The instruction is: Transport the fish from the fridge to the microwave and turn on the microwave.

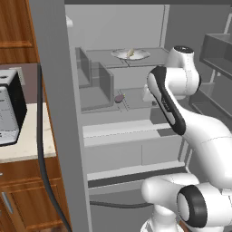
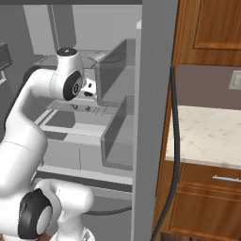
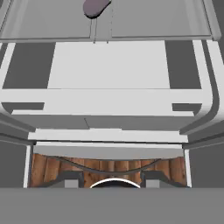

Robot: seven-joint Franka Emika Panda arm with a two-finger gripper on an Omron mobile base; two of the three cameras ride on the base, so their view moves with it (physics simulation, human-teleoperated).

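Setting: a domestic kitchen, computer-rendered. Evidence: an open grey fridge (image 1: 122, 113) with grey shelves and drawers occupies the centre of both base views. A plate (image 1: 130, 55) sits on its upper shelf. Brown wooden cabinets (image 2: 207, 28) with panelled doors flank the fridge. A pale speckled stone bench (image 2: 212, 136) runs at 3 o'clock in the right base view. A silver-black appliance (image 1: 9, 106) stands on the bench at 9 o'clock in the left base view.
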